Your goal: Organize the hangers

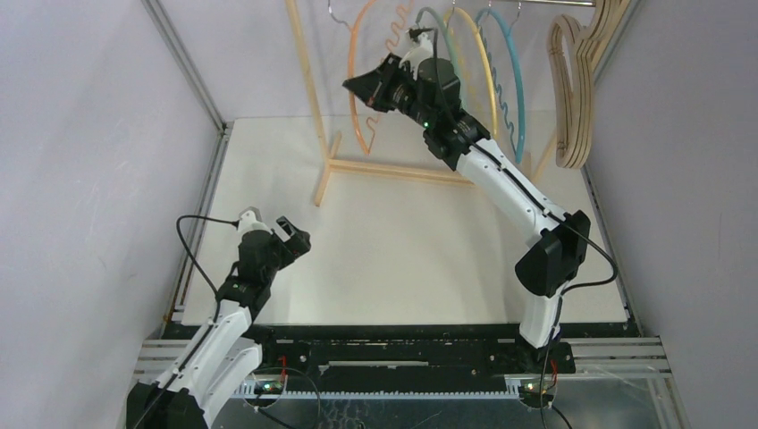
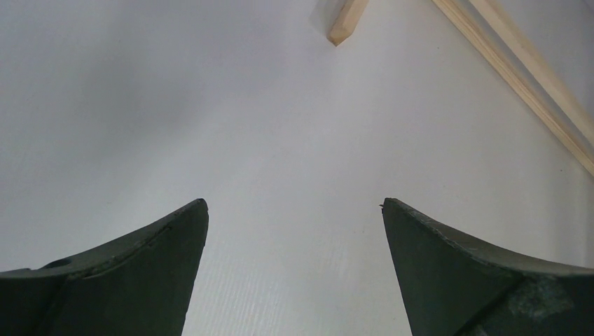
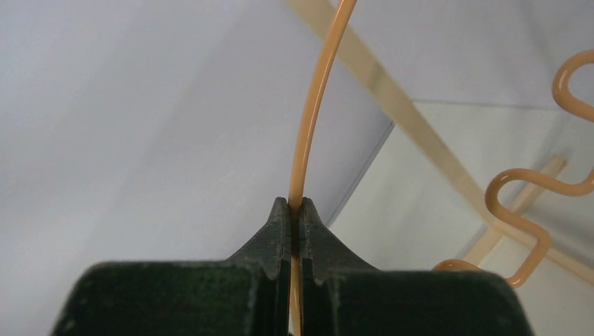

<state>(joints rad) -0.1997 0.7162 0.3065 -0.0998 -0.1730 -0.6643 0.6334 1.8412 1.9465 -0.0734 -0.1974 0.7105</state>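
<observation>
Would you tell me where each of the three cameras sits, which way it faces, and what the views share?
Top external: above and behind the bases, looking down over the table to the rack; the right arm shows whole, the left in part.
Left wrist: on the left arm, facing the tabletop and the rack's feet; the left gripper shows, open.
Right wrist: on the right arm, looking along the right gripper, shut on the orange hanger.
Shared: the orange hanger, in top external and right wrist.

The white table carries a pale wooden rack on its far half. The rack's base bar runs left to right along the surface. Its left foot rests directly on the tabletop.
</observation>
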